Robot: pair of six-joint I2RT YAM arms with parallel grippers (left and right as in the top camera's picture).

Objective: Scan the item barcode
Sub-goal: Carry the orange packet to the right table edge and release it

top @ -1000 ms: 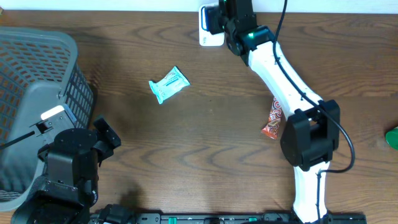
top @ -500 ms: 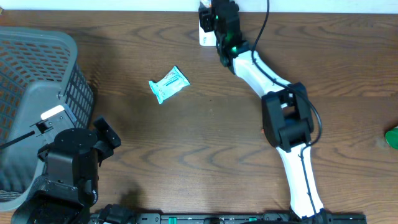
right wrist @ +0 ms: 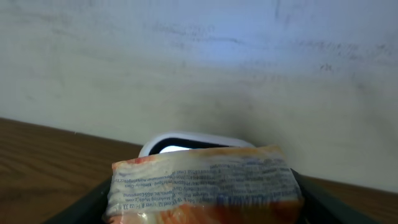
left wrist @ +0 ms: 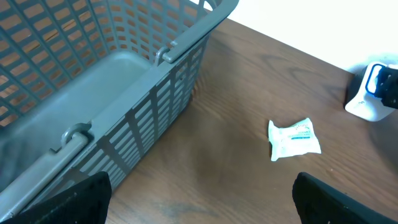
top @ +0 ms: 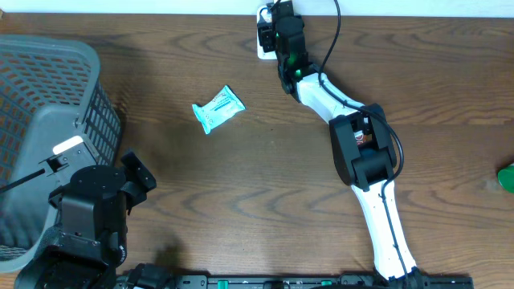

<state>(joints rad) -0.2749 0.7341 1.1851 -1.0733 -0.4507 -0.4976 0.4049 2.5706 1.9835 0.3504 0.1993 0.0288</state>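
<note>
Overhead, the right arm [top: 365, 156] reaches from the bottom right of the frame to the top centre, where the right gripper [top: 279, 30] sits just beside the white barcode scanner [top: 262, 51]. A second ago that gripper was a little further right and the elbow stood further right and lower; both have since swung left. A sliver of orange [top: 366, 137] shows at the elbow, where an orange packet lay in plain sight before. The teal packet [top: 217, 108], the grey basket [top: 48, 48] at the left and the left arm [top: 92, 213] at the lower left have not moved.

From the left wrist, the left gripper [left wrist: 205, 190] stands wide apart with nothing between its fingers [left wrist: 81, 196]. The basket [left wrist: 155, 59] fills the upper left, the teal packet [left wrist: 293, 139] lies on the wooden table [left wrist: 236, 81], and the scanner [left wrist: 368, 99] is at the right edge.

From the right wrist, the right gripper [right wrist: 202, 208] grips an orange snack packet [right wrist: 202, 180], its printed side facing the camera, held just in front of the scanner [right wrist: 186, 142] by the pale wall [right wrist: 199, 62].
</note>
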